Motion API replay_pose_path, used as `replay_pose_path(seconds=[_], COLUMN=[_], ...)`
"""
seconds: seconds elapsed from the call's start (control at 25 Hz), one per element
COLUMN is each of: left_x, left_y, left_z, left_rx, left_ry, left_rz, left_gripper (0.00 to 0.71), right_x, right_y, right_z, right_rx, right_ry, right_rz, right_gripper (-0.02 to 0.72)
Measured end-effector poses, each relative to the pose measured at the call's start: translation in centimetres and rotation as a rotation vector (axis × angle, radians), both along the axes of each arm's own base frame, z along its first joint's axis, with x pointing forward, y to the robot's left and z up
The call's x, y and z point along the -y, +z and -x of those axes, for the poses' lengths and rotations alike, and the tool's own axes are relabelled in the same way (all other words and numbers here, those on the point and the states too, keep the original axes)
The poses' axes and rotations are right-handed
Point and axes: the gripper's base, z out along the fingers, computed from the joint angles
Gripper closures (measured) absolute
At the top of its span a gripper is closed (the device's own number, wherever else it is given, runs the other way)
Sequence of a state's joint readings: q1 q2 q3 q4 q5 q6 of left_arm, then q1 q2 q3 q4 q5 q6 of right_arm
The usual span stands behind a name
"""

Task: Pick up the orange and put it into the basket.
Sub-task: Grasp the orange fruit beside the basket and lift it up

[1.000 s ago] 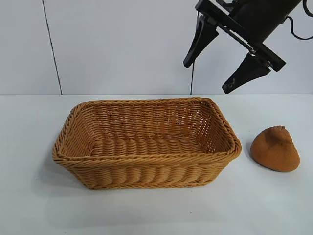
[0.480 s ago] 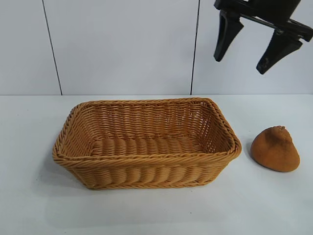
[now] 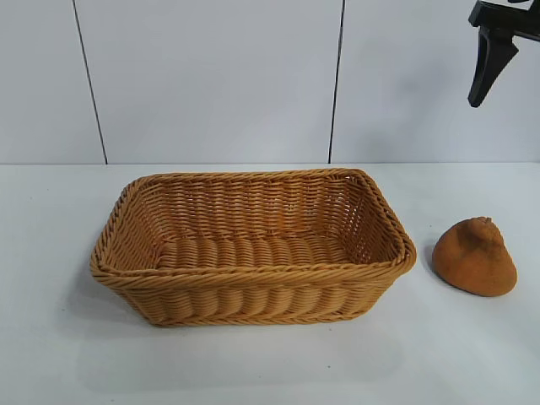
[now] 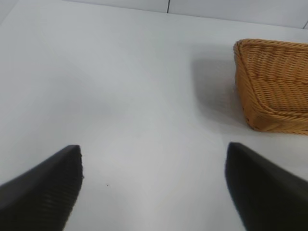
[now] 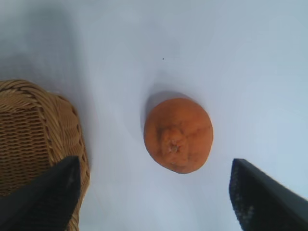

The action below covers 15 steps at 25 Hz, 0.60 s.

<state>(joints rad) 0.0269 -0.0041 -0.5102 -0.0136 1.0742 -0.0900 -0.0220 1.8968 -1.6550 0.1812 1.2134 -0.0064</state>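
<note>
The orange (image 3: 474,257) is a brownish-orange lump with a knobby top, lying on the white table just right of the basket (image 3: 253,274). The basket is large, tan wicker, and holds nothing. My right gripper is high above the orange at the top right of the exterior view, where only one black finger (image 3: 488,63) shows. In the right wrist view the right gripper (image 5: 154,164) is open, and the orange (image 5: 178,134) lies well below it, between the fingers, with the basket corner (image 5: 29,125) beside it. My left gripper (image 4: 154,148) is open and empty above bare table, with the basket (image 4: 274,82) off to one side.
The white table (image 3: 270,363) runs up to a white panelled wall (image 3: 211,84) behind it. Nothing else stands on the table.
My right gripper has swung to the right and upward, from above the basket's right end to above the orange, partly leaving the exterior view. The orange and basket have not moved.
</note>
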Motion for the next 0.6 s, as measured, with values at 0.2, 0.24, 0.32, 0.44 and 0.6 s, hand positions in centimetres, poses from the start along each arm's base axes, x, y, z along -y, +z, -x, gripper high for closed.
replay_pose_path(seconds=[0.2,0.24,0.32,0.44,0.6], left_x=[0.0,0.0,0.0,0.0,0.0], left_y=[0.0,0.0,0.0,0.0,0.0], left_z=[0.0,0.0,0.0,0.0,0.0], left_rx=[0.000,0.000,0.000,0.000,0.000], left_ry=[0.000,0.000,0.000,0.000,0.000], left_rz=[0.000,0.000,0.000,0.000,0.000], left_gripper=[0.130,0.130,0.130,0.130,0.130], right_x=[-1.2,-1.6,-2.2,-3.2,-3.4], right_y=[-5.1,-6.3,-9.1,-13.0,-16.0], right_z=[-0.4,-0.4,-0.4,-0.4,-0.5], right_rx=[-0.139,-0.161,-0.213,-0.265,-0.320], right_ry=[0.028,0.034,0.046,0.059,0.084], right_rz=[-0.024,-0.024,-0.020,-0.011,0.033], right_gripper=[0.123,0.123,0.123,0.123,0.153])
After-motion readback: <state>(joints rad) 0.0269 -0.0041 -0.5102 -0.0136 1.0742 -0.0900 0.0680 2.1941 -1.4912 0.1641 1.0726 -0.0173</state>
